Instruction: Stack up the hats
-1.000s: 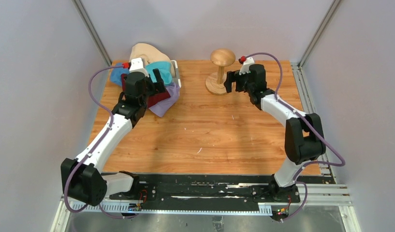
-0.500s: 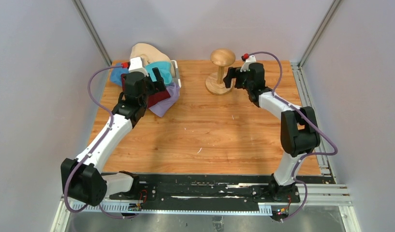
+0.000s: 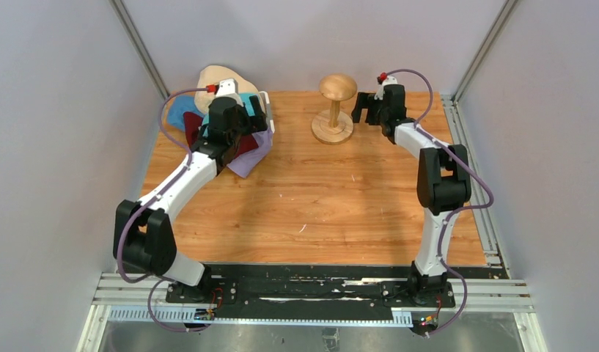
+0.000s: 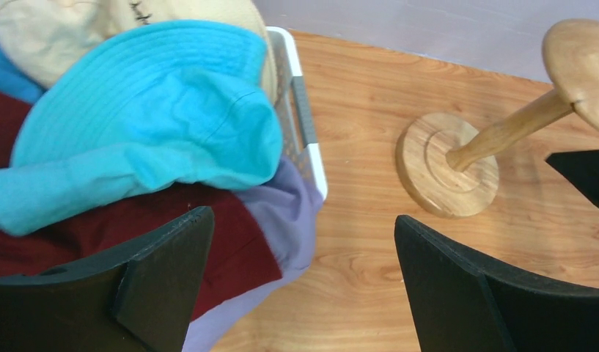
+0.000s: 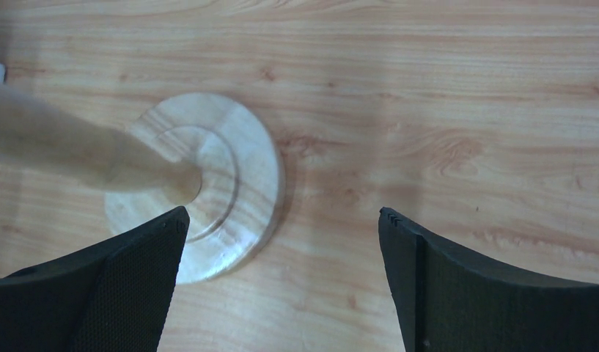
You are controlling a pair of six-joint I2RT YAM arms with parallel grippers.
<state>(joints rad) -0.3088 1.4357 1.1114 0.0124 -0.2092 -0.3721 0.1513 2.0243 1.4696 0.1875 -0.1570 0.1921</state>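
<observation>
Both arms stretch across the desk (image 3: 318,213) to its far side. Your left end effector (image 4: 303,227) hangs wide open and empty over the near edge of the hats, one finger above the red hat (image 4: 135,227), the other above wood. Your right end effector (image 5: 281,220) gapes just as wide, holding nothing, beside the stand (image 5: 208,176); one finger overlaps the base rim, and you cannot tell if it touches.

The hats are heaped in and over the basket (image 4: 311,147) at the far left corner. The teal hat (image 4: 157,125) lies on top with red beneath. The lavender hat (image 4: 292,213) spills over the rim onto the desk, and the beige hat (image 4: 76,29) sits behind.

Expect them to be light, limp and floppy. Teal looks like the one to take first. Pinch a fold of its crown, not the brim, or it will likely droop and drag its neighbours.

The blue hat (image 4: 3,73) is only a sliver at the far left. How the brims tangle underneath is hidden, and most of the basket is buried. The stand's stem blurs in the right wrist view.
</observation>
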